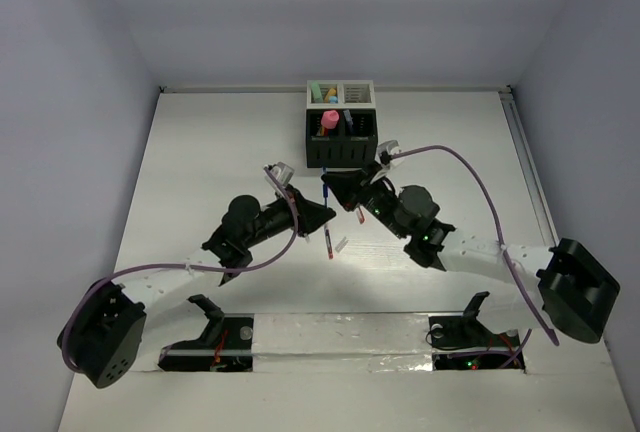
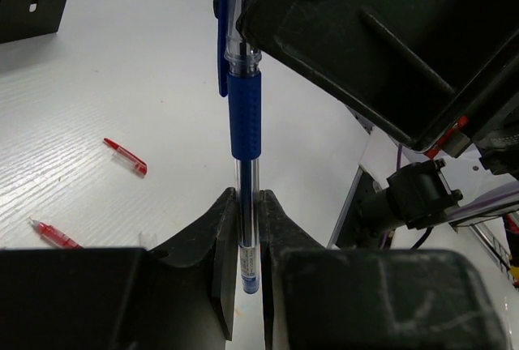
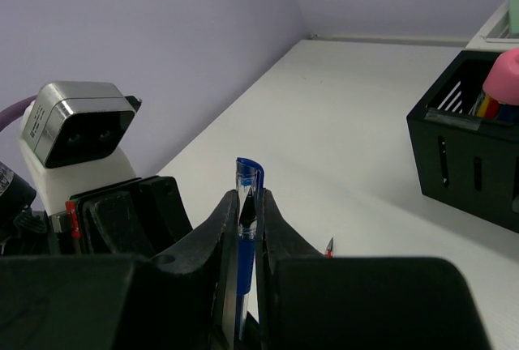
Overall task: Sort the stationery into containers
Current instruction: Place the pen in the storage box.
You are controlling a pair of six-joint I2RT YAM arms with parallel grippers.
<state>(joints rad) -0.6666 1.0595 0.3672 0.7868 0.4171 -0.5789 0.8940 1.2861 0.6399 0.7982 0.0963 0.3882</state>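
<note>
Both grippers hold one blue pen (image 1: 326, 197) (image 2: 245, 123) between them, in front of the containers. My left gripper (image 2: 248, 204) (image 1: 327, 214) is shut on its clear tail end. My right gripper (image 3: 250, 200) (image 1: 332, 184) is shut on the capped end (image 3: 249, 178). The black container (image 1: 342, 147) (image 3: 470, 164) holds a pink marker (image 1: 330, 118) (image 3: 507, 74) and other pieces. Joined behind it is the white container (image 1: 340, 92). On the table lie a red pen (image 1: 329, 242) (image 2: 55, 235) and a red cap (image 2: 126, 156).
A small white bit (image 1: 342, 245) lies next to the red pen. The left wrist's camera housing (image 3: 81, 123) stands close to my right gripper. Purple cables (image 1: 480, 187) arch over both arms. Walls border the table at the left, back and right.
</note>
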